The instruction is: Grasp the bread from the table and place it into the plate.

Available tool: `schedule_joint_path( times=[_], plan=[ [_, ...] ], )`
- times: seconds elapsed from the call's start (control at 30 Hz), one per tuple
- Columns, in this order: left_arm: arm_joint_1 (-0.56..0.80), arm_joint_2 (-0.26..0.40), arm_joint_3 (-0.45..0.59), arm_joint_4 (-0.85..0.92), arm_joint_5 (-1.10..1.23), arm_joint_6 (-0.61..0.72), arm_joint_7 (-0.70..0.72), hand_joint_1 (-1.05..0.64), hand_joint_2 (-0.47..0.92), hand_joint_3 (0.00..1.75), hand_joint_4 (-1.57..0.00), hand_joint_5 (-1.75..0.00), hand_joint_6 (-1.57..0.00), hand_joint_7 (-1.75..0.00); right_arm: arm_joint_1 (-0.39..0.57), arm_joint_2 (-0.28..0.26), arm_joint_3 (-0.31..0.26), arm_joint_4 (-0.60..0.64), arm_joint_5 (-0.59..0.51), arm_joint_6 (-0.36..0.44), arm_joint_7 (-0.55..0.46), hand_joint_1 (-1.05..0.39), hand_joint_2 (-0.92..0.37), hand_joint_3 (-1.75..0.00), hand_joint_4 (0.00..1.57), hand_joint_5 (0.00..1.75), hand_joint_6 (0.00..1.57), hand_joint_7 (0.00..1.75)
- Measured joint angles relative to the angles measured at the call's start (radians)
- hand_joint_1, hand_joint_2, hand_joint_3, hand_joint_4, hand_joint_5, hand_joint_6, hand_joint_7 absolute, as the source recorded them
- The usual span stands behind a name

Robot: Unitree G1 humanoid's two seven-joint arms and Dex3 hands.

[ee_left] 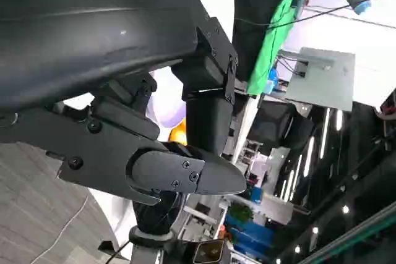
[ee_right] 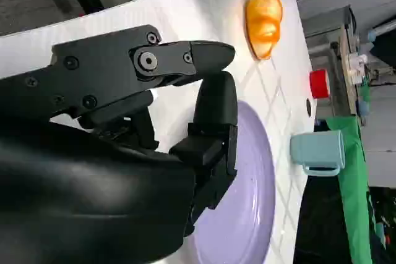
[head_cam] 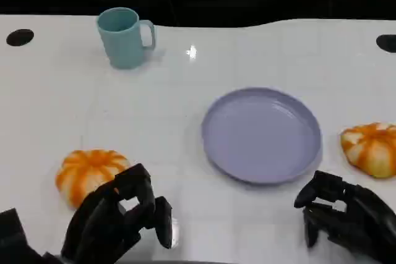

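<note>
Resting on white table [head_cam: 185,122], round orange-and-white striped bread [head_cam: 90,172].

Head view looks down on table [head_cam: 185,122]; wrist views close, tilted, share plate [ee_right: 253,202].

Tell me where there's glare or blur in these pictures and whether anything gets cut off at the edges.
Head view: a small bright glare spot on the white table right of the teal mug; soft focus overall; the right-hand bread is clipped by the frame edge. Left wrist view: the left hand looms close and dark, with a bright washed-out background. Right wrist view: the purple plate is partly hidden behind the right hand.
</note>
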Motion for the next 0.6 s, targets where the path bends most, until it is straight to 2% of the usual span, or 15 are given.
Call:
schedule_joint_path(
  times=[0.6],
  plan=[
    [0.0,-0.002,-0.001,-0.005,0.011,0.0,0.005,-0.72,0.92,0.23,-0.84,-1.75,-0.67,-1.75,-0.004,0.0,-0.004,0.006,-0.002,-0.001,0.009,-0.52,-0.92,-0.25,0.65,1.75,0.69,1.34]
  ],
)
